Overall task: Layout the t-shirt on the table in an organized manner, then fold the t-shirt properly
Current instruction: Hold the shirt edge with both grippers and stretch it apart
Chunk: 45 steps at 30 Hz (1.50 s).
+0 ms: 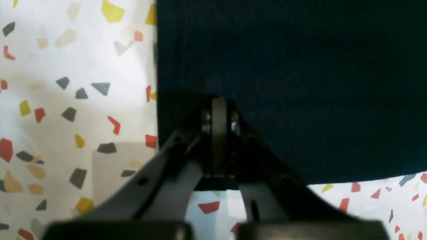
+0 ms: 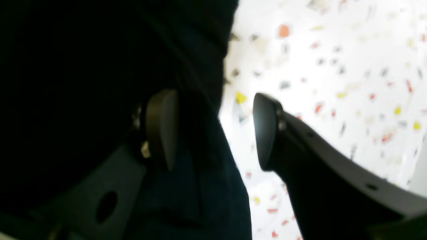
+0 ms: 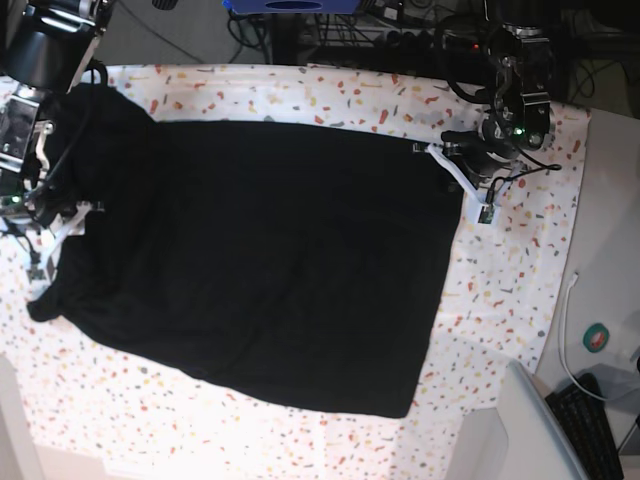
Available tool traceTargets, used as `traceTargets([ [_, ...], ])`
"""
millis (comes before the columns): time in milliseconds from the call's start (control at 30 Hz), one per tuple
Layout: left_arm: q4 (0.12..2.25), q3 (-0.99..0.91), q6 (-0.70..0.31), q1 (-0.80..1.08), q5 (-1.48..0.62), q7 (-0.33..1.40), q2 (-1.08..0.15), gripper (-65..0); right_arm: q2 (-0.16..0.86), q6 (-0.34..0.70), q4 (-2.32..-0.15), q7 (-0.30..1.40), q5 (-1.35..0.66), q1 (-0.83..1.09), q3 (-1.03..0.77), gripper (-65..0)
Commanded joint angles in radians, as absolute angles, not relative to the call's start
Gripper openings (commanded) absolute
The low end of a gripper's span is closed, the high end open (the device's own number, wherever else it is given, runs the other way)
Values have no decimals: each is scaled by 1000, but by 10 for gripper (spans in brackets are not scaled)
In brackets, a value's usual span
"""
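Right gripper (image 2: 213,130) hangs low by the table's (image 3: 300,85) left edge, fingers spread with the t-shirt (image 3: 270,260) between them; left gripper (image 1: 218,116) pinches the shirt's far right corner. The black shirt lies spread mid-table, bunched at left.

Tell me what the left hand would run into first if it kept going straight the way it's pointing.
The t-shirt. The left hand is shut right at its edge, with black cloth filling the view ahead; it probably already pinches that edge, though the view doesn't settle that.
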<state>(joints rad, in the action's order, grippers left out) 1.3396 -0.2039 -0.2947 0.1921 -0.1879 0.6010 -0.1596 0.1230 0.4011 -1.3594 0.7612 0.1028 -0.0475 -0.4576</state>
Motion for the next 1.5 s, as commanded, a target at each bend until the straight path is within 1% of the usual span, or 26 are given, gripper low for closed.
traceTargets([
  [0, 1330, -205, -277, 209, -139, 690, -166, -650, 143, 401, -1394, 751, 97, -68, -455, -311],
  [167, 1330, -205, -277, 214, -139, 690, -166, -650, 136, 403, -1489, 757, 97, -19, -387, -309],
  [267, 1333, -206, -277, 214, -139, 690, -166, -650, 139, 397, -1431, 751, 97, -39, -367, -311],
  [400, 1334, -206, -277, 214, -139, 690, -166, -650, 145, 397, -1307, 676, 97, -84, -372, -318],
  [433, 1331, -206, -277, 214, -139, 690, -166, -650, 145, 397, -1297, 647, 97, -84, -374, -336],
  [467, 1330, -206, -277, 214, -139, 690, -166, -650, 145, 395, -1294, 621, 97, -81, -375, -383],
  [500, 1328, -206, -277, 214, -139, 690, -166, -650, 145, 395, -1294, 602, 97, -76, -387, -449],
  [567, 1326, -206, -277, 214, -139, 690, -166, -650, 145, 395, -1293, 585, 97, -81, -443, -638],
  [600, 1326, -213, -277, 220, -139, 690, -166, -650, 143, 395, -1293, 585, 97, -81, -472, -650],
  [733, 1330, -263, -277, 236, -139, 690, -165, -650, 143, 395, -1293, 584, 97, -87, -575, -650],
  [1033, 1336, -277, -277, 254, -139, 690, -165, -650, 137, 383, -1293, 587, 97, -82, -779, -650],
  [1167, 1337, -277, -277, 254, -142, 690, -165, -650, 127, 320, -1287, 581, 97, -84, -805, -650],
  [1267, 1359, -277, -277, 255, -147, 691, -165, -650, 133, 315, -1287, 582, 97, -87, -803, -650],
  [1367, 1423, -278, -277, 283, -148, 691, -165, -650, 133, 317, -1299, 581, 97, -84, -796, -650],
  [1433, 1477, -278, -277, 303, -150, 691, -165, -650, 133, 318, -1326, 581, 97, -77, -796, -486],
  [1467, 1504, -278, -277, 311, -150, 693, -165, -650, 133, 318, -1351, 581, 97, -65, -797, -420],
])
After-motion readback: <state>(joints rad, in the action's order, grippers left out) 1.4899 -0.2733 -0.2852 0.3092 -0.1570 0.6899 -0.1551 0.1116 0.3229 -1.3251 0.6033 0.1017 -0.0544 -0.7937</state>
